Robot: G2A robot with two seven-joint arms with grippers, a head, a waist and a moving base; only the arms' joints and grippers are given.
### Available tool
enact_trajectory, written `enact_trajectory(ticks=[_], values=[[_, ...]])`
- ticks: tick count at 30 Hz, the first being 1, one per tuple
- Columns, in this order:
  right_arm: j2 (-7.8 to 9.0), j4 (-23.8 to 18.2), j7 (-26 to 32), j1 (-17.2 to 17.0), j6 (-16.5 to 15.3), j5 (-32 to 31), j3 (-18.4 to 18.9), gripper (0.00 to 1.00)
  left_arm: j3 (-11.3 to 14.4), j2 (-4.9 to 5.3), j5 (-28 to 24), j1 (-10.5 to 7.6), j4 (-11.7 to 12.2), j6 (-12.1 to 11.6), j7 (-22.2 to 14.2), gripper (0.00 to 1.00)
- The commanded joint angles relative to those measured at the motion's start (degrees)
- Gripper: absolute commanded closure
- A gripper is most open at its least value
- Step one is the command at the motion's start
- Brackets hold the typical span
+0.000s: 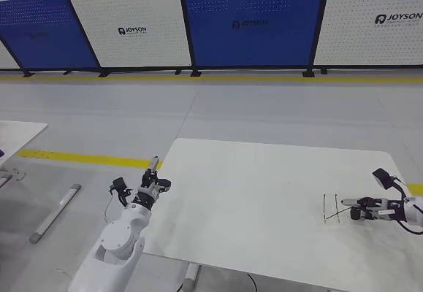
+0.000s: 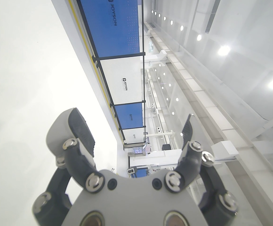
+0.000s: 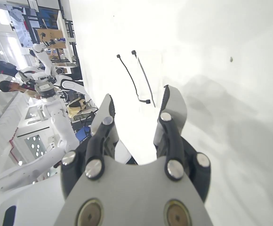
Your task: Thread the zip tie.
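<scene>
The right jaws gaped empty near three zip ties (image 3: 130, 77) on the tabletop (image 1: 269, 212); left jaws gaped empty at its edge. Backdrop panels (image 1: 255, 33) bore logos.

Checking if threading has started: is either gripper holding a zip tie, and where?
Nothing is held. The left gripper and right gripper are open and empty; the zip ties lie on the table near the right one.

Bright, even overhead light. Round ceiling lamps (image 2: 223, 50) above the table (image 1: 269, 190) bloom white. The table surface glares to near white in both wrist views. Straight lines beyond the table bend toward those views' edges.
</scene>
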Motion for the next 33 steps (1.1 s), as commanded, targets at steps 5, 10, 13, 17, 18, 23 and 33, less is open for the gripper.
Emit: enact_trajectory(ticks=[5, 10, 13, 17, 18, 23, 33], values=[[-0.13, 0.9, 0.0, 0.0, 0.4, 0.3, 0.5, 0.6, 0.0, 0.0, 0.0, 0.0, 0.0, 0.0, 0.0, 0.0], [-0.42, 1.8, 0.0, 0.3, 0.7, 0.6, 0.7, 0.69, 0.0, 0.0, 0.0, 0.0, 0.0, 0.0, 0.0, 0.0], [-0.67, 2.1, -0.3, 0.6, 1.2, -0.4, 0.3, 0.74, 0.0, 0.0, 0.0, 0.0, 0.0, 0.0, 0.0, 0.0], [-1.12, 3.0, -0.4, 1.2, 1.4, -0.7, 0.0, 0.75, 0.0, 0.0, 0.0, 0.0, 0.0, 0.0, 0.0, 0.0], [-1.2, 3.2, -0.3, 1.3, 1.3, -0.7, -0.1, 0.76, 0.0, 0.0, 0.0, 0.0, 0.0, 0.0, 0.0, 0.0], [-1.64, 4.4, -0.1, 1.8, 1.0, -0.9, -0.3, 0.77, 0.0, 0.0, 0.0, 0.0, 0.0, 0.0, 0.0, 0.0], [-2.45, 6.7, 0.2, 2.7, 0.4, -0.8, -0.3, 0.85, 0.0, 0.0, 0.0, 0.0, 0.0, 0.0, 0.0, 0.0]])
